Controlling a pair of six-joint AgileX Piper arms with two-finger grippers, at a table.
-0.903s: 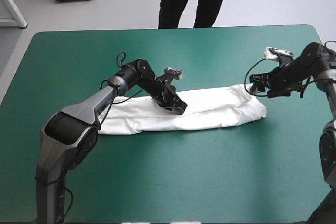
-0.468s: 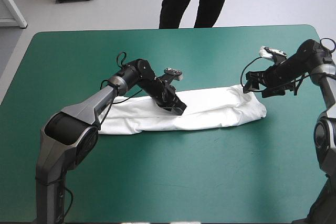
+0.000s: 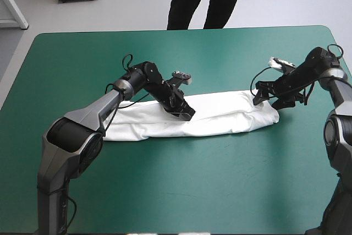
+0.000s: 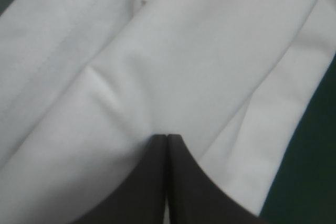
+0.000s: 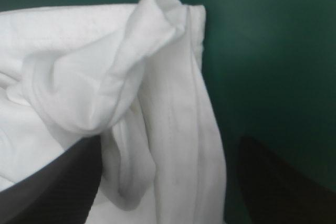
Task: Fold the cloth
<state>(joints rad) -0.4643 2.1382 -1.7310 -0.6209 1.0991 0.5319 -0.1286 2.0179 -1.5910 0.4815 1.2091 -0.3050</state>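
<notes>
T-shirt (image 3: 220, 115): long folded band across middle of teal-green counter (image 3: 165, 180), running 9 to 3 o'clock. Left gripper (image 3: 188, 113) pressed together, pinching T-shirt near band's middle. Right gripper (image 3: 269, 100) spread, black fingers either side of bunched 3 o'clock end.

Item: table (image 3: 181, 28), one, rounded corners at its far edge. Top fitted with a teal-green cover (image 3: 209, 185), a single plain colour, lying smooth and flat.
</notes>
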